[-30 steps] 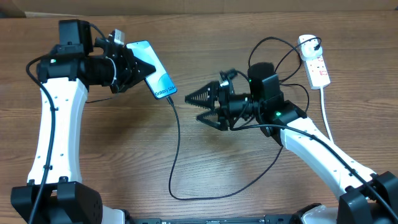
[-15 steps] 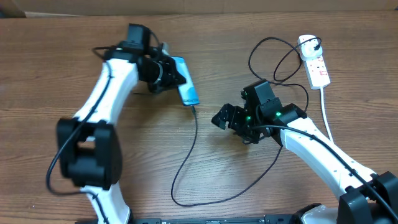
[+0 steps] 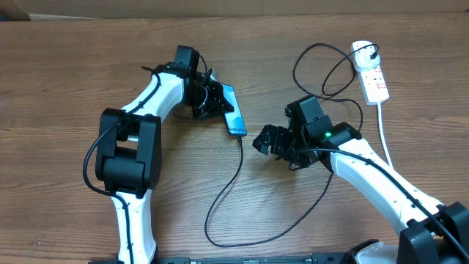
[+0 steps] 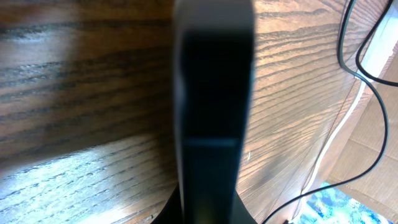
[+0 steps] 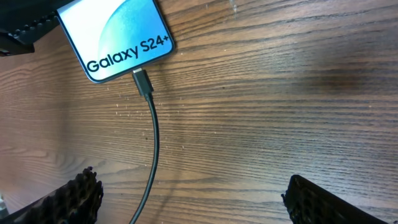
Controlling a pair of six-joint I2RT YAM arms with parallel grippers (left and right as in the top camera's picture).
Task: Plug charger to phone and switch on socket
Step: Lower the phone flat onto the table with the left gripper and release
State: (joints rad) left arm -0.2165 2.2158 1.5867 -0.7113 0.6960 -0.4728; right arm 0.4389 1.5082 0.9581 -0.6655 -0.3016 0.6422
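Galaxy S24+ phone (image 3: pixel 234 112), charger (image 5: pixel 155 137) connector seated in its bottom port, is clamped in the left end effector (image 3: pixel 215 100) mid-surface (image 3: pixel 73 73). Its long axis lies diagonally, bottom edge toward the right end effector (image 3: pixel 267 142), whose fingers stand apart. The left arm is sharply folded. Only the right wrist view shows the lettering; the left wrist view shows the phone edge-on.

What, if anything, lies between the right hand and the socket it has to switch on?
Only loops of the charger cable lie between the right hand and the socket, close to the socket's left side.
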